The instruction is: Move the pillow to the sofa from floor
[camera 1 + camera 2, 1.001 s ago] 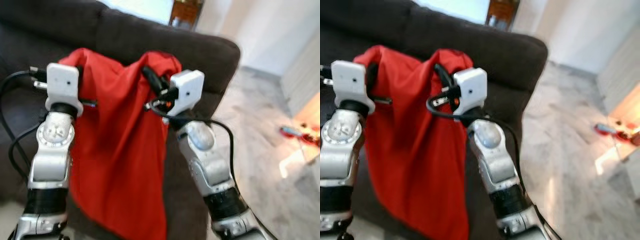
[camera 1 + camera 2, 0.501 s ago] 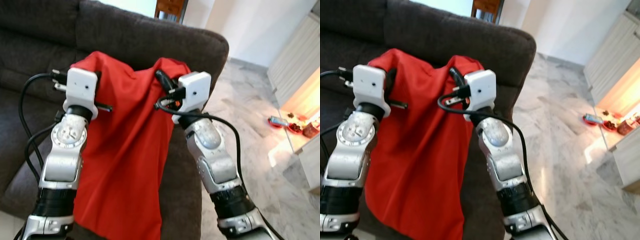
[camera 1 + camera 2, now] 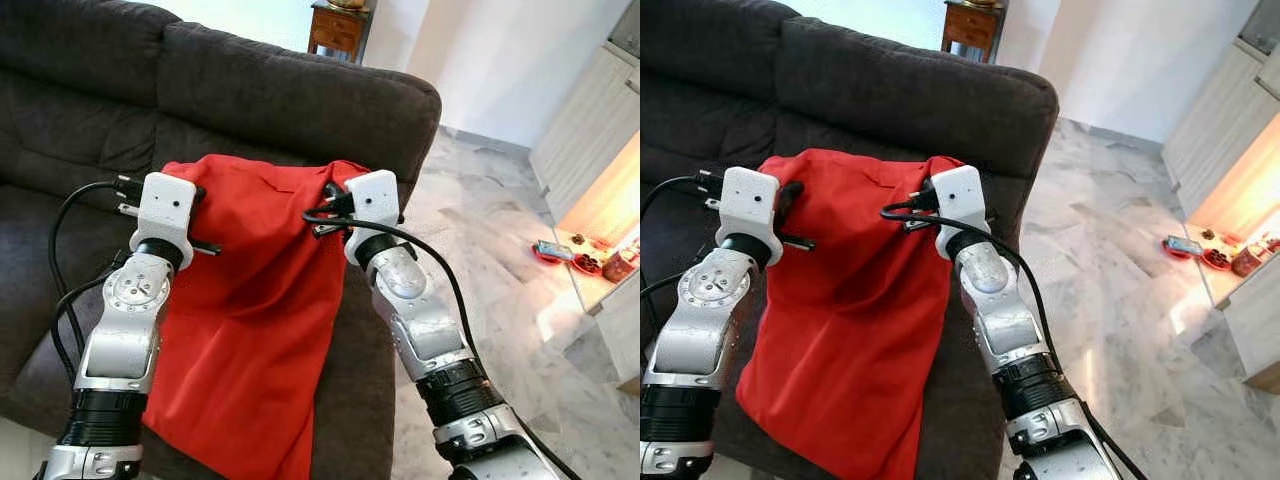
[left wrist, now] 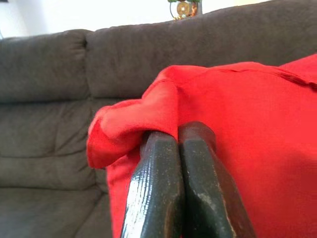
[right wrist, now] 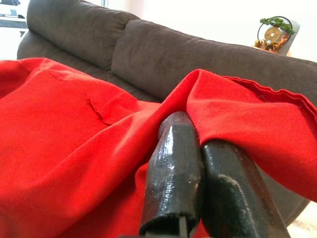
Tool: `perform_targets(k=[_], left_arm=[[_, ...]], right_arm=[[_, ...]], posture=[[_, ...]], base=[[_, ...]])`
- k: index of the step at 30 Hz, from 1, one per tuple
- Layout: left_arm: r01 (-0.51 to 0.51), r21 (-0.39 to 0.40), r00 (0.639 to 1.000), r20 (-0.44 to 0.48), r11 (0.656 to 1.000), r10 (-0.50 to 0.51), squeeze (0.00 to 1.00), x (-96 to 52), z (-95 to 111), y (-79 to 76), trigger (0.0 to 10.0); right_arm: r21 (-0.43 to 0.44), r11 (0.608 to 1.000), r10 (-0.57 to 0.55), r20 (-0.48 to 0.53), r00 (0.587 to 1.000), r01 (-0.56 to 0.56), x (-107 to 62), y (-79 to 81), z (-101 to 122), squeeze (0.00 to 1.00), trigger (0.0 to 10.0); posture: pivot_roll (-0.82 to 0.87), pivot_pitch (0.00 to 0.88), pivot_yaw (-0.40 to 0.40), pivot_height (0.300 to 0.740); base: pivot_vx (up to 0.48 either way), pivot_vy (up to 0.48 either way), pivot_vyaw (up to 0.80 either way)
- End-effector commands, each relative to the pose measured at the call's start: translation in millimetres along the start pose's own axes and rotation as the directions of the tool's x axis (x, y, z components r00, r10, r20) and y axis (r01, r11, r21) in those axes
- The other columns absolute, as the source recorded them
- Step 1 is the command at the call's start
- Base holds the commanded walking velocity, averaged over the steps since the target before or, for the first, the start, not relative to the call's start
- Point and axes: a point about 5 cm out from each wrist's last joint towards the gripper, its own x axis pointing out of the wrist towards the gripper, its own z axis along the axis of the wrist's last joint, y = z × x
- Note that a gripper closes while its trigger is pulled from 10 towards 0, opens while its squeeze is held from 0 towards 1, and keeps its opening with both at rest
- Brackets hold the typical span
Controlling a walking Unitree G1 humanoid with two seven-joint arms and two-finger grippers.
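A limp red pillow (image 3: 250, 300) hangs between my two arms over the right end of the dark grey sofa (image 3: 270, 95), its lower part hanging over the sofa's seat. My left gripper (image 4: 177, 134) is shut on the pillow's upper left corner, with red cloth bunched over the black fingers (image 4: 153, 188). My right gripper (image 5: 190, 126) is shut on the upper right corner, next to the sofa's open right end. The grippers' own tips are hidden behind the white wrist housings (image 3: 165, 205) in the eye views.
The sofa's back cushions (image 3: 710, 60) rise behind the pillow. To the right lies pale marble floor (image 3: 500, 260), with small items (image 3: 560, 252) on it near a lit cabinet. A wooden side table (image 3: 338, 25) stands behind the sofa.
The camera has risen and tilted, showing more sofa. Both arms have carried the pillow forward and lower, so its top corners now sit over the seat near the backrest.
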Motion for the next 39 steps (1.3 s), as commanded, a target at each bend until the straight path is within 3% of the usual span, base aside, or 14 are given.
perform_targets(k=[1,7,8,10,11,12,26,28,29,30,31,32,33,39], left_arm=[[0.032,-0.013,0.999,-0.003,0.999,-0.032,0.00,0.2,1,-5.8,10.0],[0.026,-0.018,1.000,-0.011,0.999,-0.026,0.00,0.5,1,-5.8,10.0],[0.024,-0.021,1.000,-0.013,0.999,-0.024,0.19,0.6,0,-5.8,10.0],[0.023,-0.023,1.000,-0.015,0.999,-0.023,0.19,0.6,0,-5.8,10.0],[0.021,-0.025,1.000,-0.018,0.999,-0.022,0.92,0.7,0,-5.7,10.0],[0.018,-0.026,1.000,-0.022,1.000,-0.019,1.00,0.8,0,-5.5,10.0],[-0.004,-0.025,1.000,-0.017,1.000,0.004,1.00,1.2,2,-1.3,10.0],[-0.005,-0.021,1.000,-0.017,1.000,0.004,1.00,1.5,2,-1.4,10.0],[-0.013,-0.010,1.000,-0.021,1.000,0.012,1.00,1.7,1,-1.0,10.0],[-0.013,-0.010,1.000,-0.021,1.000,0.012,1.00,1.7,1,-1.0,10.0],[-0.023,-0.011,0.999,-0.028,1.000,0.022,0.46,1.5,0,-0.4,10.0],[-0.023,-0.011,0.999,-0.028,1.000,0.022,0.46,1.5,0,-0.4,10.0],[-0.027,-0.008,0.999,-0.035,1.000,0.027,0.00,0.4,-3,-0.2,10.0],[-0.061,0.000,0.997,-0.047,0.998,0.061,0.00,-11.4,-24,0.6,10.0]], right_arm=[[-0.010,1.000,-0.005,0.021,1.000,0.006,3.4,-1.8,8,0.00,10.0],[-0.004,1.000,-0.004,0.020,1.000,0.005,2.7,-1.9,8,0.00,10.0],[-0.003,1.000,-0.004,0.021,1.000,0.004,2.6,-2.0,8,0.00,10.0],[-0.003,1.000,-0.004,0.021,1.000,0.004,2.5,-2.1,8,0.00,10.0],[-0.001,1.000,-0.004,0.023,1.000,0.004,2.3,-2.3,8,0.82,10.0],[0.001,1.000,-0.003,0.026,1.000,0.003,2.3,-2.4,9,1.00,10.0],[0.013,1.000,0.006,0.036,0.999,-0.007,2.7,0.3,11,1.00,10.0],[0.007,1.000,0.000,0.033,0.999,0.000,2.4,-0.7,10,0.93,10.0],[-0.001,1.000,-0.013,0.028,1.000,0.013,1.9,-2.7,9,0.00,10.0],[-0.001,1.000,-0.013,0.028,1.000,0.013,1.9,-2.7,9,0.00,10.0],[-0.009,1.000,-0.028,0.025,0.999,0.028,1.0,-5.2,8,0.00,10.0],[-0.009,1.000,-0.028,0.025,0.999,0.028,1.0,-5.2,8,0.00,10.0],[-0.015,0.998,-0.055,0.025,0.998,0.055,-1.0,-10.5,7,0.00,10.0],[-0.055,0.970,-0.240,-0.021,0.971,0.238,-22.6,-57.6,-19,0.00,10.0]], posture=[[0.17,0.000,-0.185,0.740],[0.17,0.000,-0.186,0.740],[0.17,0.000,-0.187,0.740],[0.17,0.000,-0.187,0.740],[0.17,0.000,-0.187,0.740],[0.17,0.000,-0.188,0.740],[0.17,0.000,-0.188,0.740],[0.17,0.000,-0.189,0.740],[0.17,0.000,-0.189,0.740],[0.17,0.000,-0.189,0.740],[0.17,0.000,-0.189,0.740],[0.17,0.000,-0.189,0.740],[0.17,0.000,-0.189,0.740],[0.16,0.000,-0.186,0.740]], base=[[0.000,0.000,0.00],[0.000,0.000,0.00],[0.000,0.000,0.00],[0.000,0.000,0.00],[0.000,0.000,0.00],[0.000,0.000,0.00],[0.000,0.000,0.00],[0.000,0.000,0.00],[0.000,0.000,0.00],[0.000,0.000,0.00],[0.000,0.000,0.00],[0.000,0.000,0.00],[0.000,0.000,0.00],[0.000,0.000,0.00]])
